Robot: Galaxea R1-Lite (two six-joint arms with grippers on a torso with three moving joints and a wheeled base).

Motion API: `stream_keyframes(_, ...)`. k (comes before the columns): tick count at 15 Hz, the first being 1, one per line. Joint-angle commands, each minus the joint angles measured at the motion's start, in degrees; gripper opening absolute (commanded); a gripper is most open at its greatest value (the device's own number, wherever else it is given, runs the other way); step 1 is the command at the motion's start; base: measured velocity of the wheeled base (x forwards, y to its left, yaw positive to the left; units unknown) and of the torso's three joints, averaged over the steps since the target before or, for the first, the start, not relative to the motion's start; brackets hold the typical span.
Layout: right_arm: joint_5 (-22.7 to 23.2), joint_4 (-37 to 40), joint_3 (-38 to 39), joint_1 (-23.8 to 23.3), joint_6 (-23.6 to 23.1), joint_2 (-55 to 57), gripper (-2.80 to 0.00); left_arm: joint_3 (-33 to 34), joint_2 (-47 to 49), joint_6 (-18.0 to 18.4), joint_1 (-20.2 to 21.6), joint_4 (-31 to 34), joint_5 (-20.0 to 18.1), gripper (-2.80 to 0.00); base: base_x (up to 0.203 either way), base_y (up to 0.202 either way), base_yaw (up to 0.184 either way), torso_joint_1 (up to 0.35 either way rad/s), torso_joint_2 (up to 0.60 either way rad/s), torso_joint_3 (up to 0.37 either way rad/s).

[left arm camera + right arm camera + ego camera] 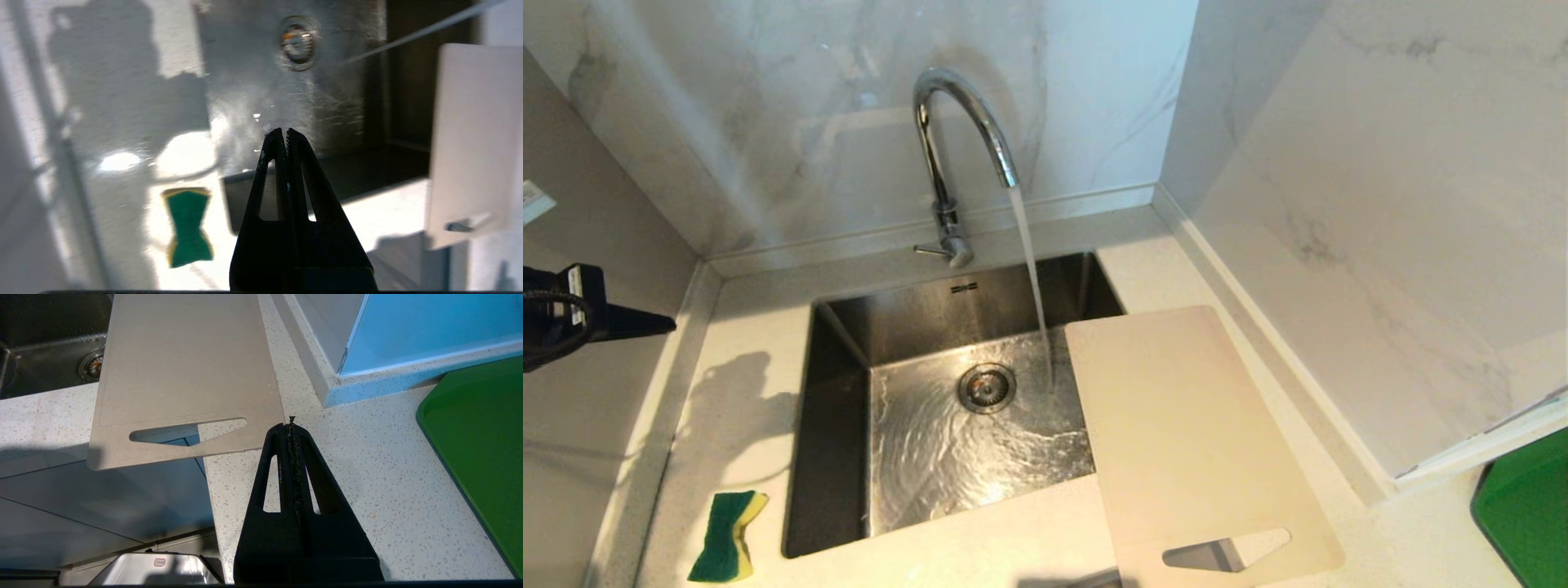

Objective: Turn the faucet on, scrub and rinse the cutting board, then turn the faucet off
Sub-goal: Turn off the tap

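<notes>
Speckled white table (735, 425) with a recessed steel sink (837, 392) set against a marble wall. Cutting board (1184, 441), cream-white, lies flat at the sink's right edge, one long side overhanging the basin and the handle-slot end projecting past the table's front edge. Faucet (947, 163), chrome gooseneck, stands behind the sink; water runs from its spout and strikes the basin floor just beside the board, near the drain (986, 387). Green tray (1527, 506) rests at the far right of the table, well apart from the board. Left gripper (284, 132) hovers at the left, above the table and sink edge, fingers pressed together and empty. Right gripper (291, 424) hangs over the table near the board's slot end, fingers likewise closed on nothing. Green-and-yellow sponge (727, 536) lies on the table left of the sink's front corner.
</notes>
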Motion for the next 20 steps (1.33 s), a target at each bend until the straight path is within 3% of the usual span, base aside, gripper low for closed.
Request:
stream_keyframes(1, 0.0, 0.0, 0.0, 0.0, 0.0, 0.0, -2.80, -1.9, -1.5, -2.5, -4.0, 0.0, -0.7, -2.80, 0.000, 0.000, 0.000, 0.000, 0.00, 0.000)
stream_keyframes(5, 0.0, 0.0, 0.0, 0.0, 0.0, 0.0, -2.80, -2.7, -0.9, -8.2, -9.2, -0.3, -3.5, -2.80, 0.000, 0.000, 0.000, 0.000, 0.00, 0.000)
stream_keyframes(8, 0.0, 0.0, 0.0, 0.0, 0.0, 0.0, -2.80, -3.5, 0.6, -9.2, -12.4, -1.0, -5.1, -2.80, 0.000, 0.000, 0.000, 0.000, 0.00, 0.000)
stream_keyframes(11, 0.0, 0.0, 0.1, 0.0, 0.0, 0.0, -2.80, -3.5, 0.9, -10.2, -14.1, -3.5, -9.4, -2.80, 0.000, 0.000, 0.000, 0.000, 0.00, 0.000)
stream_keyframes(15, 0.0, 0.0, 0.1, 0.0, 0.0, 0.0, -2.80, -6.2, 6.2, -10.2, -17.0, -7.8, -8.3, -2.80, 0.000, 0.000, 0.000, 0.000, 0.00, 0.000)
stream_keyframes(20, 0.0, 0.0, 0.0, 0.0, 0.0, 0.0, -2.80, -15.4, 13.3, -11.2, -20.7, -9.2, -2.6, -2.80, 0.000, 0.000, 0.000, 0.000, 0.00, 0.000)
